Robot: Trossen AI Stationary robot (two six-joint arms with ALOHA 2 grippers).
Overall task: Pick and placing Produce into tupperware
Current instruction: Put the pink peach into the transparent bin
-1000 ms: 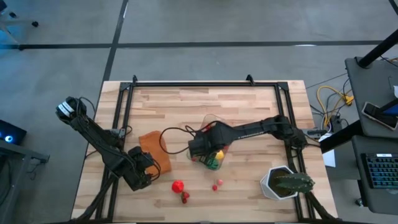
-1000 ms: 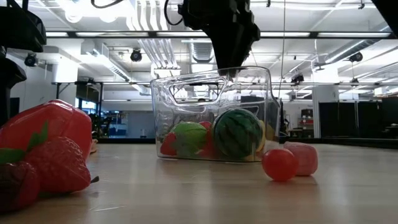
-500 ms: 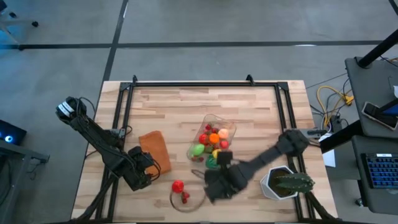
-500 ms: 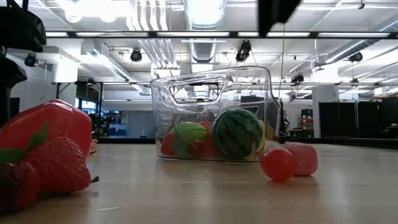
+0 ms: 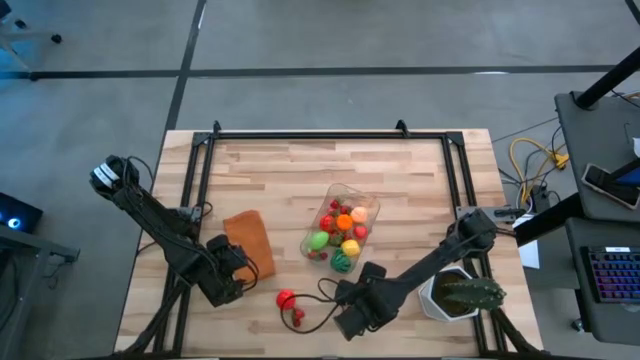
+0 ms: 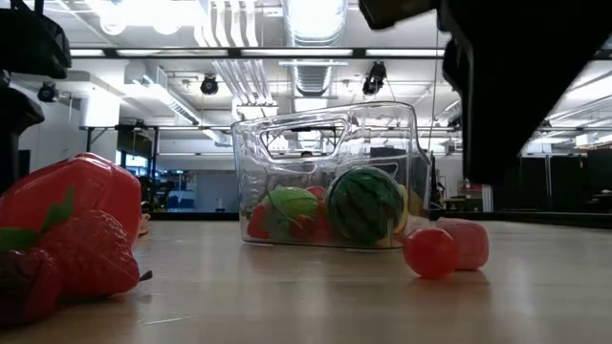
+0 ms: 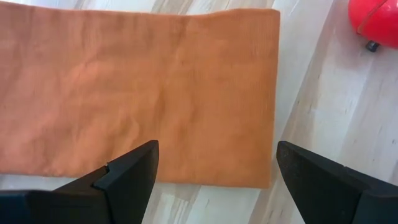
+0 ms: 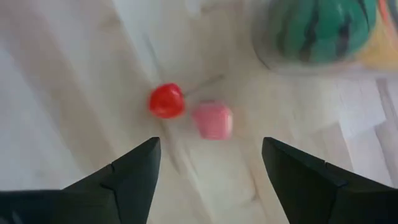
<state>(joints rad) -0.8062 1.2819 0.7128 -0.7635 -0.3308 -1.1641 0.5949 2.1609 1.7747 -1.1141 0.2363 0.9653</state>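
Observation:
The clear tupperware (image 5: 342,232) stands mid-table on its base and holds several toy fruits, among them a green watermelon (image 6: 366,204). A small red ball (image 8: 166,101) and a pink piece (image 8: 212,121) lie on the wood just near of it. A big red fruit (image 5: 286,298) and strawberries (image 5: 298,317) lie to their left. My right gripper (image 5: 350,322) hovers open near the near edge, above the ball and the pink piece and touching neither (image 8: 210,142). My left gripper (image 5: 228,283) waits open over an orange cloth (image 7: 137,87).
A flat orange cloth (image 5: 250,243) lies left of the tupperware. A white pot with a green plant (image 5: 460,294) stands at the near right corner, close to my right arm. A black frame (image 5: 330,134) runs along the table's far edge and sides.
My right gripper has left the place over the tupperware and swung toward the table's near edge, ending near the red ball and the pink piece. The tupperware and the fruits in it have stayed where they were.

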